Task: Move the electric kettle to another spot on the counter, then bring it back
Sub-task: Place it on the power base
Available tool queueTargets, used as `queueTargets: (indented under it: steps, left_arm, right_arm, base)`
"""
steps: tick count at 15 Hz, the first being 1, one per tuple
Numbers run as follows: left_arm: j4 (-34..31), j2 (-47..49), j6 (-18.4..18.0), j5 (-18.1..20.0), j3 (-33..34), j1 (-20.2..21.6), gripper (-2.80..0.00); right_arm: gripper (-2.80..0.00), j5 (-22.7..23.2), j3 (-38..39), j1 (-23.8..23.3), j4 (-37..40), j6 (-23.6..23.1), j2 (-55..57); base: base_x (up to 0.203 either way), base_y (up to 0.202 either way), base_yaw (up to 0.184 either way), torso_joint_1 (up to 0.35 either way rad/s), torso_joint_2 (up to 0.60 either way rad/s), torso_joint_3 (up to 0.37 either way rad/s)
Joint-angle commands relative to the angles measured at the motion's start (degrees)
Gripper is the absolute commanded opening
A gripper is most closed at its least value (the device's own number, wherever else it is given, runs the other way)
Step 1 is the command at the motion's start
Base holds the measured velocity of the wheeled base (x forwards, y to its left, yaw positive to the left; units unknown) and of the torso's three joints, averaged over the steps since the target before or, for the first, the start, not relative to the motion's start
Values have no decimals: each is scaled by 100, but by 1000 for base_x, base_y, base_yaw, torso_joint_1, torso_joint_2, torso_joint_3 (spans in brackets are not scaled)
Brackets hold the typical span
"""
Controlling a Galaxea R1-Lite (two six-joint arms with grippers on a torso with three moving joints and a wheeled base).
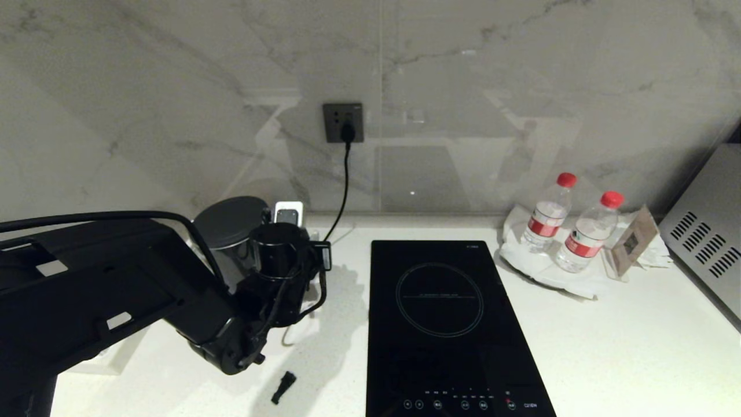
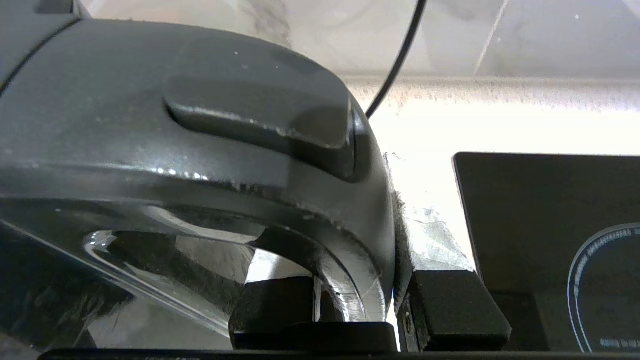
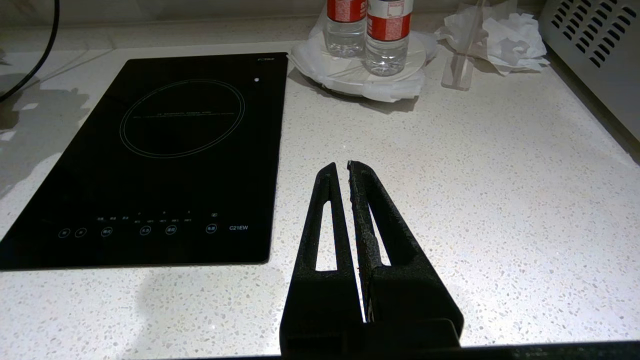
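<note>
Glossy black plastic is filling my left wrist view: my left gripper (image 2: 352,305) is pinching the loop handle (image 2: 345,235) of the electric kettle (image 1: 231,223), which is sitting at the back left of the counter (image 1: 608,347), beside the induction hob (image 1: 446,324). I am judging this as the end of a carry, though which leg I cannot tell. Next I am needing to release the handle. My right gripper (image 3: 347,170) is resting pressed together, idle.
</note>
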State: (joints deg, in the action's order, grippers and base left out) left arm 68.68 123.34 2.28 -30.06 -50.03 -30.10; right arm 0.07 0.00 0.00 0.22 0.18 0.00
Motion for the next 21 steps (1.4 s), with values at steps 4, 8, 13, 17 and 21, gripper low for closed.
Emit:
queueTargets:
  steps: [4,8,13,17,21]
  left_arm:
    - [40,23,9,-26,46,-22,-280]
    - [40,49,9,-27,46,-40,-280]
    - [40,41,9,-30,43,-40,-280]
    - [17,34,-81,-72,111,-36,-280]
    - [60,49,-246,-246,143,-49,0]
  right_arm:
    - [-280,1,8,0,3,0,2]
    - [-280,1,0,0,4,-1,0]
    - [-280,1,0,0,1,-1,9]
    - [-280,1,0,0,-3,-1,8]
    - [-280,1,0,0,3,-1,9]
  base:
    - [0,0,0,0,0,0]
    - [0,0,0,0,0,0]
    - [0,0,0,0,0,0]
    - [0,0,0,0,0,0]
    - [0,0,0,0,0,0]
